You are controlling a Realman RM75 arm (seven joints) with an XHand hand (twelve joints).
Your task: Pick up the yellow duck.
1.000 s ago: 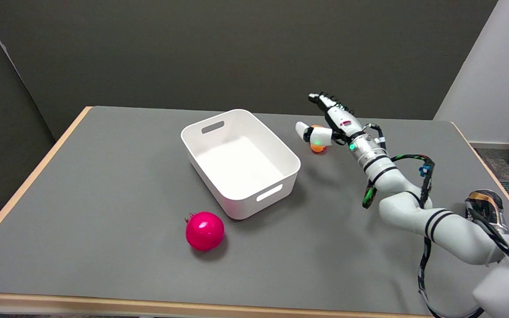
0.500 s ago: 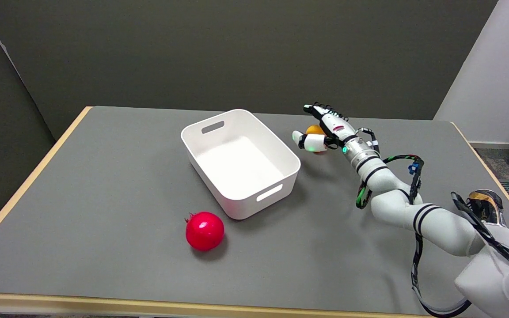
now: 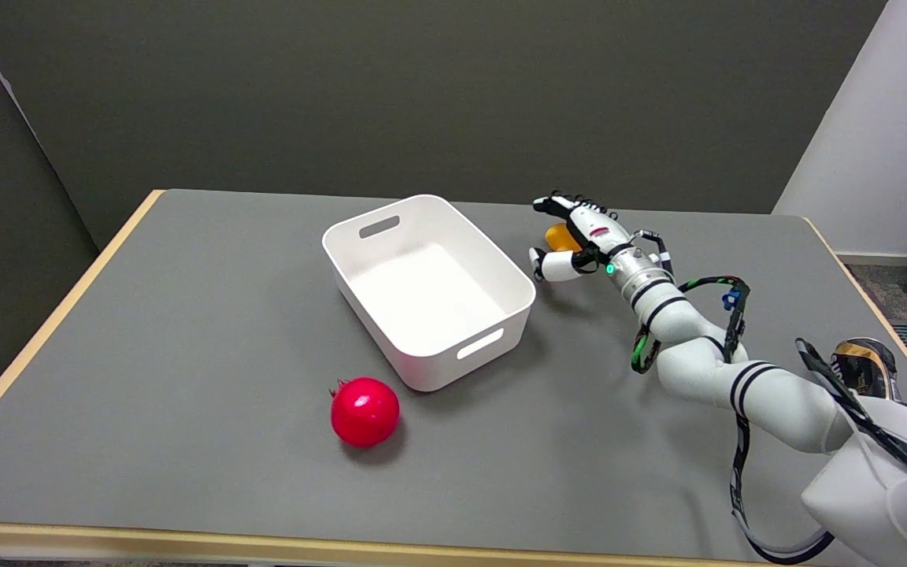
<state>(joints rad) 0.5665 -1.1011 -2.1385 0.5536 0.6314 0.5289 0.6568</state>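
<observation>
The white bin (image 3: 428, 290) stands mid-table (image 3: 186, 331), nearer the far edge than the near one, turned at an angle; its tall walls block any low pass straight across the middle. Between its right wall and the right hand (image 3: 575, 240) lies a narrow strip of bare grey surface. The yellow duck (image 3: 557, 235) sits within the hand's spread fingers, near the far edge. A red pomegranate (image 3: 364, 412) sits just off the bin's near corner, leaving a slim gap. Wide bare surface lies toward the left edge, along the near edge, and at the far right corner.
</observation>
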